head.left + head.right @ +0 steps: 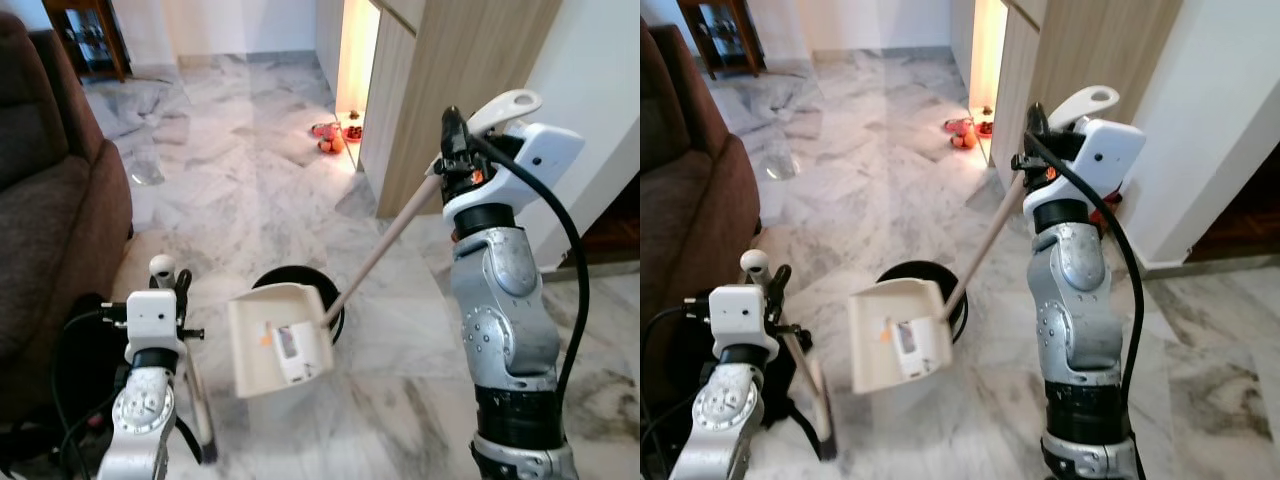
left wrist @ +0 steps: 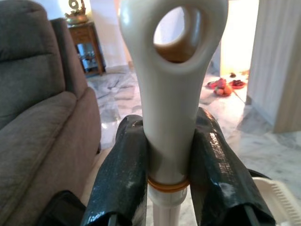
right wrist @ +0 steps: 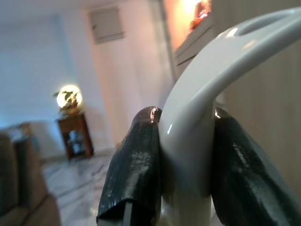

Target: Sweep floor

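Both handles clamped, dustpan raised over the marble floor [image 1: 300,180].

Your right gripper [image 3: 186,155] pinches the dustpan [image 1: 280,345] handle; your left gripper [image 2: 171,165] squeezes the broom handle [image 2: 171,94] between its fingers (light, stiff, slippery plastic; hold the necks).

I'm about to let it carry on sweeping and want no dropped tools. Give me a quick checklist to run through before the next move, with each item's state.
1. Right gripper shut on the white looped handle top of the long beige-handled dustpan: ok.
2. Left gripper shut on the white ring-ended broom handle: ok.
3. Dustpan tray raised above the marble floor, over the black round object: ok; it does not touch the floor.
4. Broom head on the floor: cannot tell.
5. Brown fabric sofa close to the left arm: not ok.
6. Small orange and red items by the wooden cabinet lie far ahead: ok.
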Robot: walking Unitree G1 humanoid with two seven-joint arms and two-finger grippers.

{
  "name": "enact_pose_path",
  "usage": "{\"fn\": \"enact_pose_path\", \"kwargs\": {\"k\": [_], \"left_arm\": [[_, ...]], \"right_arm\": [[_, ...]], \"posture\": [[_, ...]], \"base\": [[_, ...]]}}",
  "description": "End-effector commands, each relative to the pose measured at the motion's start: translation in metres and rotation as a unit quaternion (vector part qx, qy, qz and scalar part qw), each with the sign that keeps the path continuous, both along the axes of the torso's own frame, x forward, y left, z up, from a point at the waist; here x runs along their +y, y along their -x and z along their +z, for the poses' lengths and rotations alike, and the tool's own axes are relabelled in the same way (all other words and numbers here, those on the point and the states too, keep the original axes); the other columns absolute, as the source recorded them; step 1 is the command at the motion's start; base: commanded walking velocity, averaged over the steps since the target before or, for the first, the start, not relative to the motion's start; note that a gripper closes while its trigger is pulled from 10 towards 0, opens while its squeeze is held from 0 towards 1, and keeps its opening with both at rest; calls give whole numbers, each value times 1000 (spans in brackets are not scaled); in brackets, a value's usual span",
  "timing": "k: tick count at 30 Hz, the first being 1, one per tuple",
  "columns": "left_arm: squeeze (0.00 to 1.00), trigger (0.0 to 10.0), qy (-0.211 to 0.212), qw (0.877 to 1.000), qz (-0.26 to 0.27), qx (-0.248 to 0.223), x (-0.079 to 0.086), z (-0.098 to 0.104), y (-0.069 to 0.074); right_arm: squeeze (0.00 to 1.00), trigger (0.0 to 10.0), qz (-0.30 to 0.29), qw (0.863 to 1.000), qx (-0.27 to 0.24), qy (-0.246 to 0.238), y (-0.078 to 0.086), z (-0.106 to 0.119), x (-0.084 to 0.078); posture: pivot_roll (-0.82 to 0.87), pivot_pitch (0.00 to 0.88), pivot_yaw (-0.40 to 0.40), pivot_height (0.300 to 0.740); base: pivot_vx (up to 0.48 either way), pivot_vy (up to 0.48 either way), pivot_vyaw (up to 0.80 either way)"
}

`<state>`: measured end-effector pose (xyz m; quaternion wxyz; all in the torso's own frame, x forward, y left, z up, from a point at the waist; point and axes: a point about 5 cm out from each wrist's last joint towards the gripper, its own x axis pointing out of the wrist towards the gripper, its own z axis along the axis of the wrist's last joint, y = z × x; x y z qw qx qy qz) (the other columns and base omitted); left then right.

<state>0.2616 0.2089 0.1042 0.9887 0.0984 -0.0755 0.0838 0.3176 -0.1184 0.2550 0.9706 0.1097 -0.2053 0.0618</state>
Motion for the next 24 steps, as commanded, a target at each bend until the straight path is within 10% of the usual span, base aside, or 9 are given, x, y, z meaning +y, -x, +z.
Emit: {"fn": "enact_pose_path", "kwargs": {"k": [1,24], "left_arm": [[0,10000,-14,1000,-1,-27,-1,13,-2],[0,10000,-10,1000,1,-29,-2,13,-2]], "right_arm": [[0,10000,13,998,-50,-22,8,18,1],[0,10000,15,998,-62,-22,8,21,-2]], "posture": [[174,18,-4,740],[173,18,-10,740]], "base": [[319,0,0],[319,0,92]]}}
